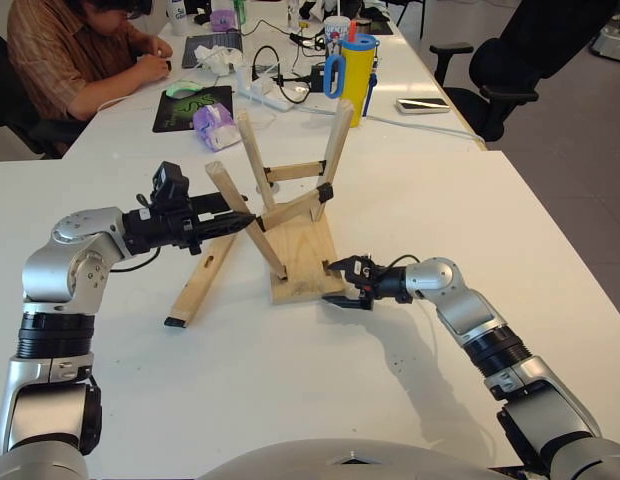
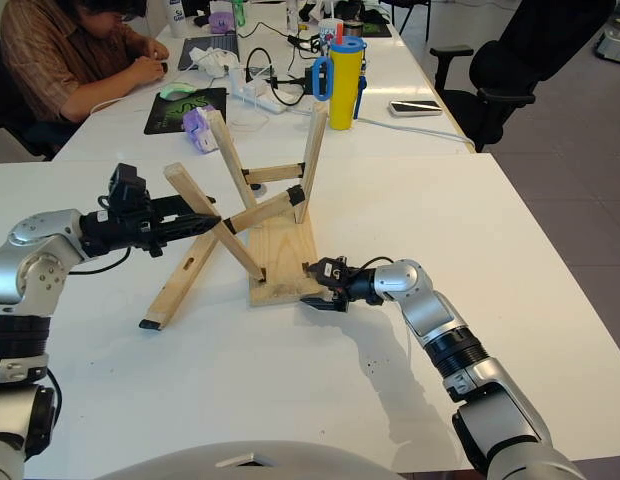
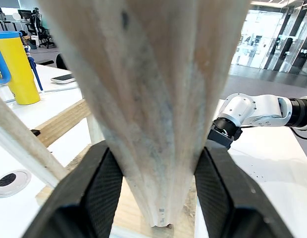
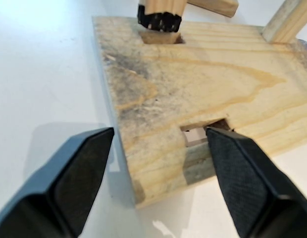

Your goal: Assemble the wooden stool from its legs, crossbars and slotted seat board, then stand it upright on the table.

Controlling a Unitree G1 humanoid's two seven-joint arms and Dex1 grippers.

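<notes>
Above the flat-lying seat board, the left gripper clamps a tilted leg while the right gripper straddles its near corner, fingers apart, so levering may skid the unpinned board.

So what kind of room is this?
Probably an office or lab: long white tables, a black swivel chair, and a mouse pad and phone on the far one.

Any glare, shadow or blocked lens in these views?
Left wrist view: the wooden leg clamped in the left gripper blocks most of the lens; bright glass wall behind. Right wrist view: soft shadow on the table beside the seat board. Eye views: even light.
</notes>
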